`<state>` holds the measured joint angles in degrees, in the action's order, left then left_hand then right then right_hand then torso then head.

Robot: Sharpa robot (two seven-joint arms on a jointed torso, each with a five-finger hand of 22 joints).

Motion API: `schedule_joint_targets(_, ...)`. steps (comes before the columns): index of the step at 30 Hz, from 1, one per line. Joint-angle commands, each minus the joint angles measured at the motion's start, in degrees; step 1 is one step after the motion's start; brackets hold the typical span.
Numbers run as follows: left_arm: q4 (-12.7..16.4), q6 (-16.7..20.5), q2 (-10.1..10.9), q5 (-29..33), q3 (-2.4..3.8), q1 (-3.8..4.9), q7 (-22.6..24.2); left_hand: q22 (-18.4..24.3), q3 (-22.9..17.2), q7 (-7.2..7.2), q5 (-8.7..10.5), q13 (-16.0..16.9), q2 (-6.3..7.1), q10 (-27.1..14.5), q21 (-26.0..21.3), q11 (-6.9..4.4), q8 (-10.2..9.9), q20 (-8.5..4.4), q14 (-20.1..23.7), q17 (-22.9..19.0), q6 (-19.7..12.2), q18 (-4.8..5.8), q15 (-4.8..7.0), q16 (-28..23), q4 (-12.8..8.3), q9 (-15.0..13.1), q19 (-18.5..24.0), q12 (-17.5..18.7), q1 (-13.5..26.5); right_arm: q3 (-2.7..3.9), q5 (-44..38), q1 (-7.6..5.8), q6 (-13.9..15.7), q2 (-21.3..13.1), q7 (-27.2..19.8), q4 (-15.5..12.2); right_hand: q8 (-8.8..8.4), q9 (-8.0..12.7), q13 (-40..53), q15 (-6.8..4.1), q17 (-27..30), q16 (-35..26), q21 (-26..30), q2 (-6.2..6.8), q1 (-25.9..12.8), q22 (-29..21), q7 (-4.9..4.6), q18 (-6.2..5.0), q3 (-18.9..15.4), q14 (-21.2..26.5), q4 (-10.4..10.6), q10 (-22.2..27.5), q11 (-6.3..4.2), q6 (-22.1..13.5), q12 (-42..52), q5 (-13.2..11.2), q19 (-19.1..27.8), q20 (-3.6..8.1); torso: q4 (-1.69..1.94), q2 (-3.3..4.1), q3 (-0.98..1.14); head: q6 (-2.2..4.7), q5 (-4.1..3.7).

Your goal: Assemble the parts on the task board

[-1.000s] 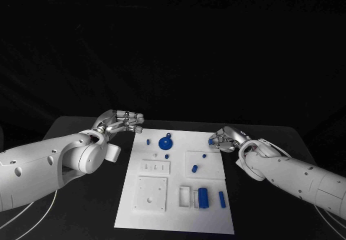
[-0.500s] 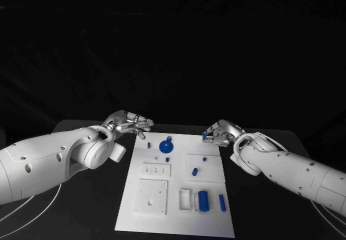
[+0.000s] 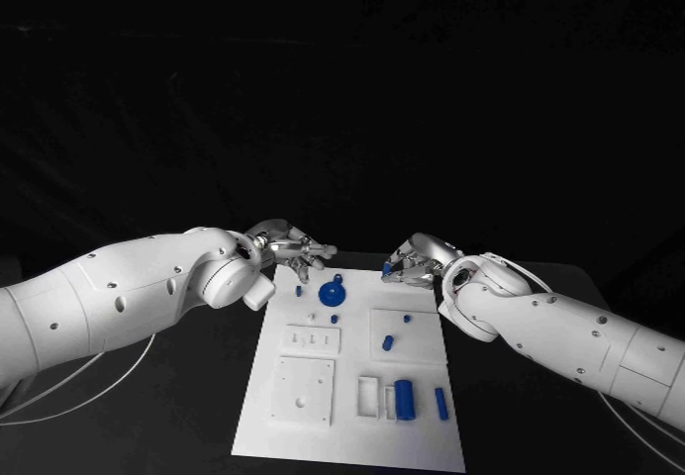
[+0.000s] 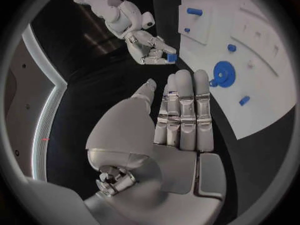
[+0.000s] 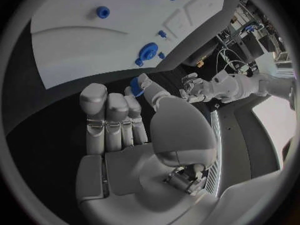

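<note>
The task board (image 3: 357, 381) lies flat on the black desk (image 3: 529, 416), its long axis running from the near edge toward the far edge. On its far part sits a round blue disc part (image 3: 330, 293) with a small tab pointing far, and a small blue peg (image 3: 299, 291) stands just left of it. In the middle a short blue part (image 3: 387, 342) lies on a raised square plate, its length running near to far. Near the front edge a blue cylinder (image 3: 404, 397) lies lengthwise in a slot, long axis near to far, with a thin blue bar (image 3: 440, 401) lying parallel just to its right.

The right hand (image 3: 414, 263) hangs over the far right corner of the board and pinches a small blue part (image 5: 136, 86) between thumb and fingertips; which way the piece points cannot be told.

The left hand (image 3: 296, 251) hangs over the far left corner of the board. In its wrist view the fingers (image 4: 185, 110) lie straight and side by side with the thumb apart, released and holding nothing.
</note>
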<state>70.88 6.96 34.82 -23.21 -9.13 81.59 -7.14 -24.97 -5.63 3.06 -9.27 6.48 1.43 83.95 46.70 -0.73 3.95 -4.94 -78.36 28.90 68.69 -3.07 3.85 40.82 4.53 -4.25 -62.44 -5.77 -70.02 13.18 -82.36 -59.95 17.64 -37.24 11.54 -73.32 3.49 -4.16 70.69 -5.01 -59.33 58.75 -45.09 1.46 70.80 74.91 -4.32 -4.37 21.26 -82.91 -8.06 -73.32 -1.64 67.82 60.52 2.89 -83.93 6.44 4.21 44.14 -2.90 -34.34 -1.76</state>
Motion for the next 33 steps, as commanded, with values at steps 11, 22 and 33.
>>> schedule_joint_targets(11, -4.7, -3.7, -5.2, -2.0, 0.04, 0.17, -10.1, -2.4, -1.0, -0.30, 4.54, 2.4, 4.71, 2.8, -0.9, -0.46, -0.2, -0.20, -0.1, 0.3, 1.0, 0.88, 0.22, 1.3, 5.1, -5.3, -0.3, -1.4, 5.3, -0.76, -3.5, -0.80, -3.1, 2.3, 3.7, -1.8, 0.15, -2.7, -0.1, -0.29, 0.1, -0.3, 0.1, 1.66, 0.0, 5.4, 1.49, 0.82, -0.7, -0.1, 0.7, -0.1, -0.15, 2.4, -0.1, 1.9, -3.3, 0.11, -0.22, -0.33, -0.04, -0.17, 0.38)
schedule_joint_targets(22, -6.3, -3.3, -7.3, -6.3, 0.02, 0.15, -10.9, -6.7, -2.1, -1.08, 4.54, 5.0, 6.51, 2.7, -1.4, -0.85, -0.3, -0.53, 0.5, 0.6, 1.0, 1.06, 0.56, 3.7, 7.8, -19.9, -0.1, -2.5, 6.8, -1.29, -3.7, -1.03, -3.8, 3.9, 3.9, -2.1, 0.14, -2.6, -0.2, -0.29, 0.1, -0.3, 0.1, 1.76, 0.0, 5.4, 1.51, 0.81, -0.8, -0.2, 0.9, -0.1, -0.17, 2.5, -0.2, 2.0, -3.3, 0.11, -0.35, -0.29, -0.01, -0.24, 0.23)
schedule_joint_targets(33, -6.7, -4.5, -8.7, -10.9, -0.01, 0.14, -11.9, -9.1, -1.3, -0.82, 1.77, 5.1, 5.10, 2.8, -3.3, -0.69, -0.3, -0.37, 0.9, -0.1, -0.2, 1.04, 0.38, 3.7, 4.5, -20.5, -0.2, -1.6, 5.1, -1.36, -3.8, -1.12, -4.2, 4.7, 3.9, -2.4, 0.13, -2.5, -0.4, -0.31, 0.2, -0.4, 0.2, 1.80, 0.0, 5.4, 1.47, 0.79, -1.0, -0.1, 1.2, 0.0, -0.17, 2.3, -0.5, 2.1, -3.3, 0.14, -0.19, -0.25, -0.11, -0.36, 0.12)
